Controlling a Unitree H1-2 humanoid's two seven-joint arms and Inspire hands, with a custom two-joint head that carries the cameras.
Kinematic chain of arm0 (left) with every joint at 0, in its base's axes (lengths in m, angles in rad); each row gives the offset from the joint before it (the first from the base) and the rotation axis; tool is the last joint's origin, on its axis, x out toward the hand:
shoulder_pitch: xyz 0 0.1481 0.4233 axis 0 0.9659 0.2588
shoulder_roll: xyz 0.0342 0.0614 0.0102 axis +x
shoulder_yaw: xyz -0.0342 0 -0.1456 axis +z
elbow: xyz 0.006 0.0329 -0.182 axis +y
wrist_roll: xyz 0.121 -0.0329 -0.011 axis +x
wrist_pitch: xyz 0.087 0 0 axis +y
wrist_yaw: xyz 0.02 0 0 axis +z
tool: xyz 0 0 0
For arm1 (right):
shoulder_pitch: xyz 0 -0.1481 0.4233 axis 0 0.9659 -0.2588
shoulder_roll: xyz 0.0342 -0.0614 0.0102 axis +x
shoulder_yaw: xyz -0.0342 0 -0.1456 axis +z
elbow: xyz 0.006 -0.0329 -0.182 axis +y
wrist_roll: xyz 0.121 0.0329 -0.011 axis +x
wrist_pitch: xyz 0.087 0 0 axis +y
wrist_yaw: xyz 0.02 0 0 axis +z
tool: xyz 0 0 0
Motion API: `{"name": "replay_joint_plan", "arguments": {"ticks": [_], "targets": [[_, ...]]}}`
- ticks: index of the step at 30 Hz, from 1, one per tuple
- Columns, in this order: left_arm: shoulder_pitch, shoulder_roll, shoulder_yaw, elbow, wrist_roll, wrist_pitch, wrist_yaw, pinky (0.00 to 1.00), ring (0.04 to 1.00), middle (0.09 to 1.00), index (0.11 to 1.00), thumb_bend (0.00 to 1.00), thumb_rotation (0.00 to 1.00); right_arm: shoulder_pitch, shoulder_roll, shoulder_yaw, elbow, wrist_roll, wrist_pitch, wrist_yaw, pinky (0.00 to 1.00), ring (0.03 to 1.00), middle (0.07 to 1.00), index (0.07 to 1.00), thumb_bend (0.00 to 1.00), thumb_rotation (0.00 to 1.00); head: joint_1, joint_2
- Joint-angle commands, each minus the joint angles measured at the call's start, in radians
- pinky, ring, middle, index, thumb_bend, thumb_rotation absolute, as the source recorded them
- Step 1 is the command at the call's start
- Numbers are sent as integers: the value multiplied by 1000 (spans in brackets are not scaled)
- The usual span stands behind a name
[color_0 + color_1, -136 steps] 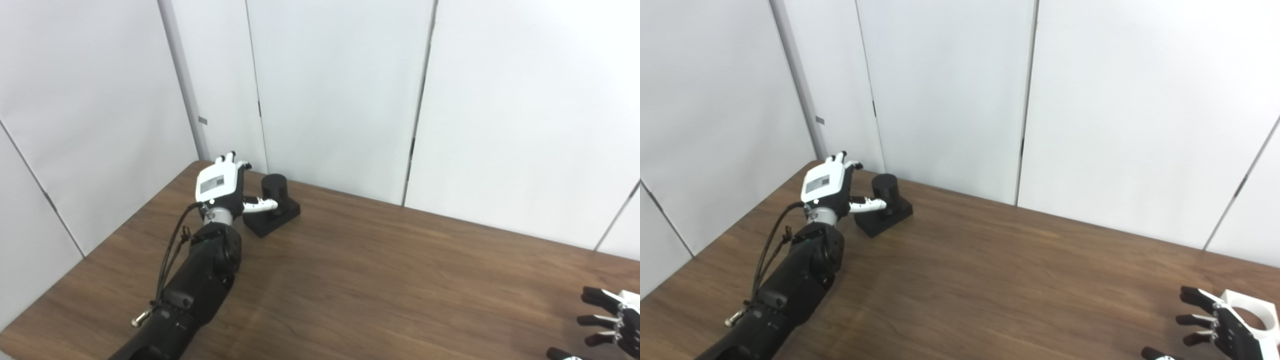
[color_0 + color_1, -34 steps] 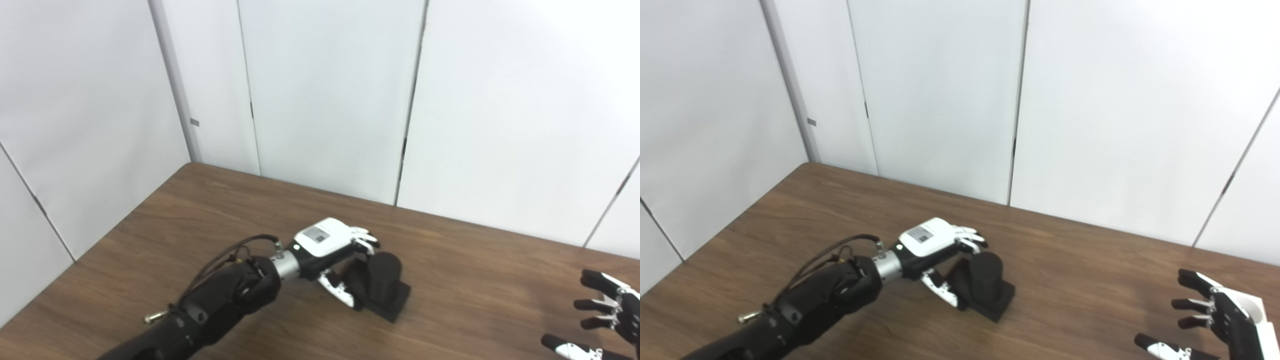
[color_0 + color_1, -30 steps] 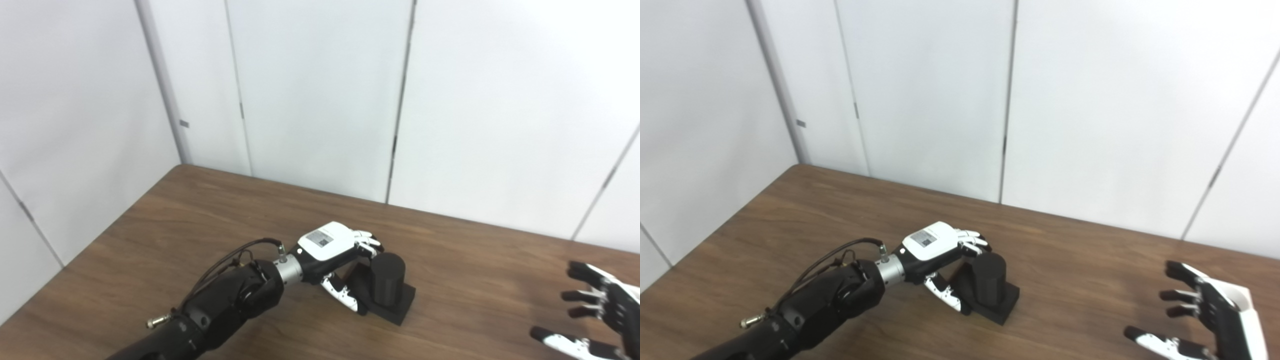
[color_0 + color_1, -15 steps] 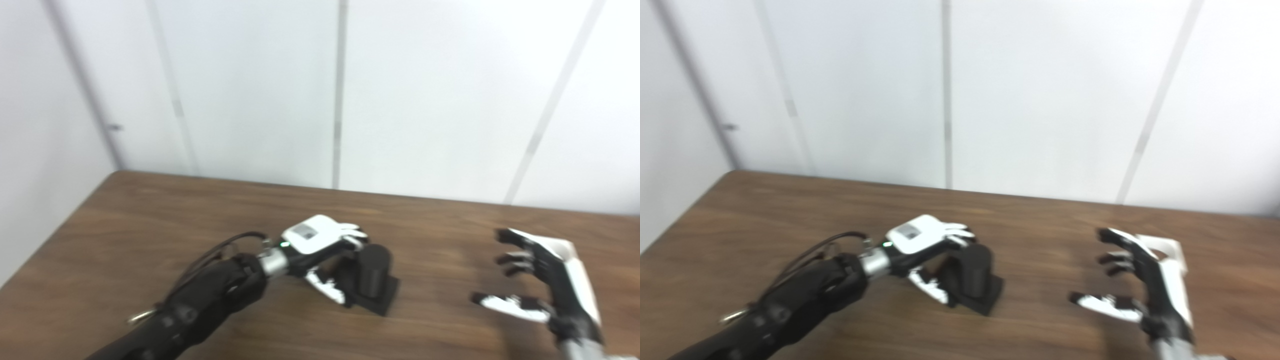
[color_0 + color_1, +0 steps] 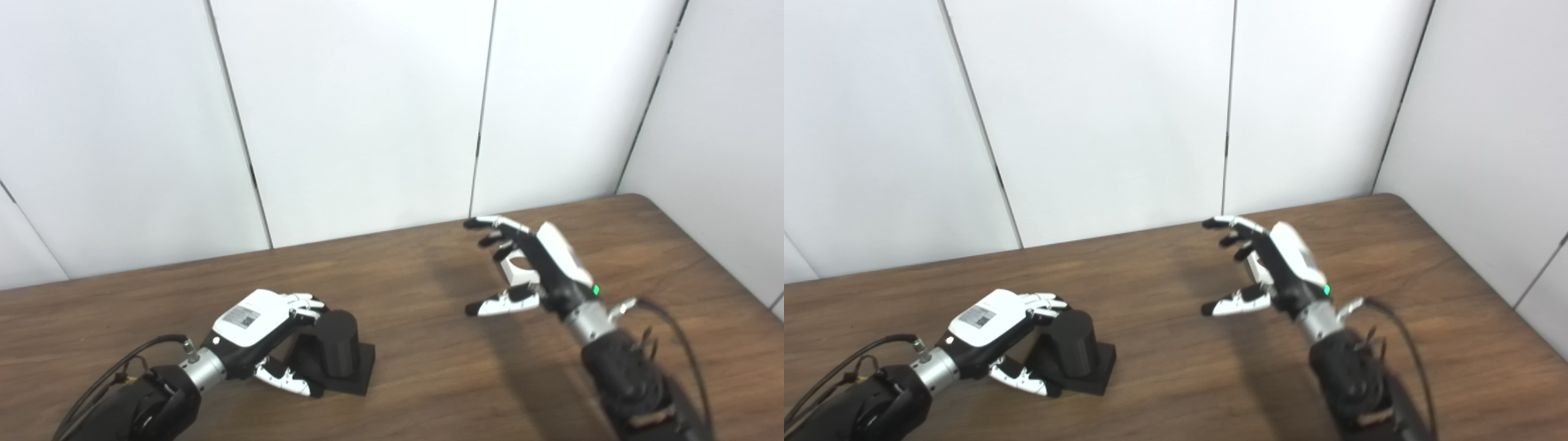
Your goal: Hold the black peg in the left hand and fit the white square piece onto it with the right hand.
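- Left hand [image 5: 260,321] clasps the peg [image 5: 335,351], fingers at its far-left side and thumb low on the near side. The peg stands on its square base on the table [image 5: 429,380], near-left.
- Peg's long axis looks close to upright, round top facing up.
- Right hand [image 5: 539,269] is spread and holds nothing, hovering at right-centre, well apart from the peg.
- White piece [image 5: 514,269] shows only partly between the right fingers and palm, on the table beyond the hand. Which way its hole faces: cannot tell.
- Risk: left fingers sit beside the peg; judged likely to block the piece sliding on.
- Risk: the piece is mostly hidden by the right hand, so a grasp may close off-centre and tilt it.
- Risk: a tilted hole may jam on the peg's rim.
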Motion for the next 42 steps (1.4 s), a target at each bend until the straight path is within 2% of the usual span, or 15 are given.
{"name": "replay_joint_plan", "arguments": {"ticks": [1, 3, 7, 9, 12, 19, 25, 29, 34, 42], "targets": [[52, 39, -54, 18, 46, -13, -88, 779, 861, 825, 489, 524, 61, -65, -78, 6, -50, -68, 51, 64, 628, 780, 857, 785, 665, 168, -13, -11], [54, 44, -56, 16, 43, -13, -85, 773, 858, 822, 489, 524, 60, -99, -153, 25, -59, -122, 97, 147, 650, 819, 892, 821, 692, 213, -28, -18], [57, 56, -59, 11, 25, -13, -87, 766, 851, 817, 488, 524, 58, -173, -279, 70, -60, -198, 172, 315, 777, 927, 975, 877, 820, 239, -70, -32], [59, 62, -60, 3, 19, -13, -89, 765, 846, 815, 488, 524, 57, -203, -311, 86, -53, -207, 195, 373, 841, 956, 986, 875, 865, 224, -87, -41], [62, 71, -58, -8, 18, -13, -98, 766, 847, 817, 489, 523, 56, -234, -335, 98, -39, -195, 213, 429, 882, 974, 991, 868, 909, 200, -108, -50], [70, 84, -58, -33, -5, -13, -101, 741, 826, 800, 488, 523, 54, -282, -357, 134, 16, -235, 224, 480, 894, 977, 982, 865, 951, 190, -127, -62], [68, 94, -73, -41, -21, -13, -87, 726, 820, 793, 488, 523, 53, -326, -357, 150, 103, -209, 227, 524, 934, 984, 994, 886, 941, 216, -118, -56], [73, 88, -51, -53, -24, -13, -133, 747, 830, 800, 488, 523, 53, -361, -354, 181, 164, -221, 234, 548, 948, 981, 997, 888, 933, 222, -112, -54], [80, 87, -33, -65, -5, -13, -144, 749, 830, 800, 488, 523, 54, -401, -339, 216, 259, -222, 231, 538, 923, 961, 986, 872, 945, 220, -110, -54], [79, 90, -37, -66, -12, -13, -137, 738, 825, 795, 488, 523, 54, -453, -309, 270, 386, -242, 228, 513, 912, 958, 980, 871, 950, 201, -105, -50]]}}
